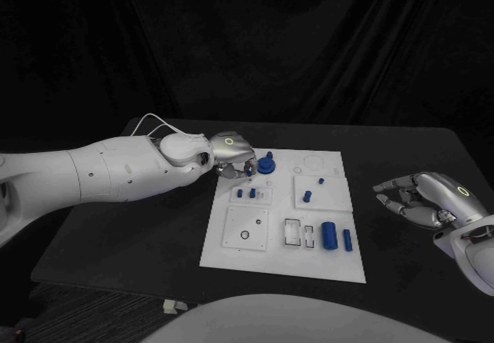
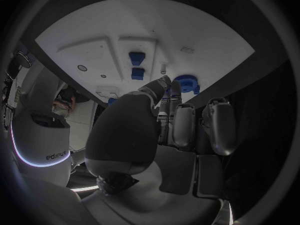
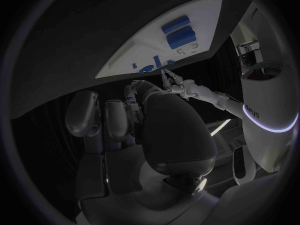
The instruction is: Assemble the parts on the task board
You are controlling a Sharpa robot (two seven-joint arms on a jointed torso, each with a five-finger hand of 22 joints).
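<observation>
The white task board [image 1: 258, 246] lies mid-table. My left hand [image 1: 235, 153] hangs over its far left corner, fingers pointing down, tips just beside a round blue part with a peg [image 1: 267, 166]. In the left wrist view the left hand [image 2: 172, 117] has thumb and fingertips [image 2: 164, 81] close together by that round part [image 2: 186, 82]; a small blue piece is held between them. My right hand [image 1: 427, 200] hovers off the board's right edge, fingers curled in around nothing. Two small blue pegs [image 1: 247, 193] and two blue cylinders [image 1: 337, 236] rest on the board.
Small blue pieces [image 1: 314, 187] stand in the board's right middle plate. A square plate with a ring [image 1: 246, 230] and slotted recesses [image 1: 298, 232] occupy the near half. Black table [image 1: 134, 236] stretches around the board, with a dark curtain behind.
</observation>
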